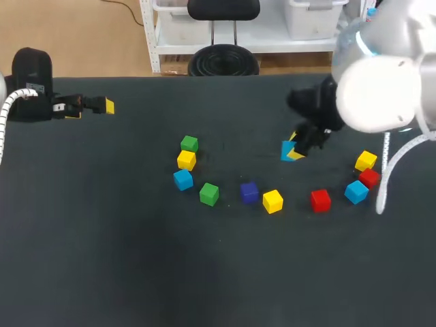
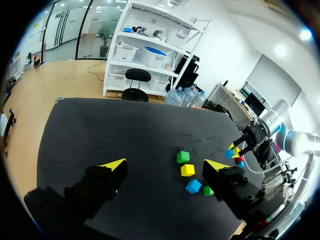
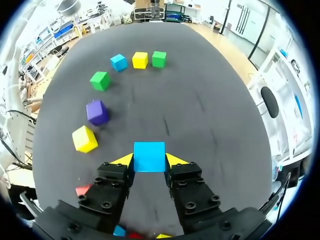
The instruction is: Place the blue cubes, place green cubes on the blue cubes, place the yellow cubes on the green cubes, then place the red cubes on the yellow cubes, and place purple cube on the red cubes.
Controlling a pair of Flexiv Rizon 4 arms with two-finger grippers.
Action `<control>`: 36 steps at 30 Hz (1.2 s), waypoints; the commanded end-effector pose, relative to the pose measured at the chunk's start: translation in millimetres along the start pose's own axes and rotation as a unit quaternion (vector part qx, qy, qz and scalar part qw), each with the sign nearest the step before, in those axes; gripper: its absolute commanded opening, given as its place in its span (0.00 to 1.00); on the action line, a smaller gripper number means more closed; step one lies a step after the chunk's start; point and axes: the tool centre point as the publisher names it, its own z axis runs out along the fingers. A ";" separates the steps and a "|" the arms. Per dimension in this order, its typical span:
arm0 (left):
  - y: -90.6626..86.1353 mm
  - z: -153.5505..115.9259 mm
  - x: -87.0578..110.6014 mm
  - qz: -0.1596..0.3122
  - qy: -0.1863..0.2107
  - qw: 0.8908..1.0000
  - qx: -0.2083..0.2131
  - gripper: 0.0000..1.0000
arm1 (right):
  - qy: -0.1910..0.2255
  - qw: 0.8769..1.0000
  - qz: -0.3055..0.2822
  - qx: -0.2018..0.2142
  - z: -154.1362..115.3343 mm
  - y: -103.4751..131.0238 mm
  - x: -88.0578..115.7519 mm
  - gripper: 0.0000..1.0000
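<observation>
My right gripper [image 3: 149, 161] is shut on a blue cube [image 3: 149, 156], held just above the table right of centre [image 1: 289, 151]. Ahead of it lie a purple cube [image 3: 97, 112], a yellow cube [image 3: 84, 138], a green cube [image 3: 100, 80] and a row of blue [image 3: 119, 62], yellow [image 3: 140, 60] and green [image 3: 159, 58] cubes. A red cube [image 1: 320, 200] lies near the front. At the right sit another blue [image 1: 355, 192], red [image 1: 369, 178] and yellow cube [image 1: 366, 161]. My left gripper [image 1: 102, 106] hangs open and empty at the far left [image 2: 165, 167].
The cubes form a loose arc across the middle of the dark table [image 1: 102, 259]. Its far edge [image 1: 204, 77] runs behind them. My right arm's big white joint [image 1: 381, 88] hangs over the back right corner.
</observation>
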 end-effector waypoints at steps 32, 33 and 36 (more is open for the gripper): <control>-2.2 -0.2 -1.5 -0.001 0.004 1.000 -0.005 1.00 | -0.017 0.999 -0.040 -0.009 48.2 20.1 -95.0 0.00; -2.2 -0.2 -1.5 -0.001 0.004 1.000 -0.005 1.00 | -0.017 0.999 -0.040 -0.009 49.4 21.3 -95.9 0.00; -2.2 -0.2 -1.5 -0.001 0.004 1.000 -0.005 1.00 | -0.016 0.999 -0.040 -0.011 53.8 24.5 -97.7 0.00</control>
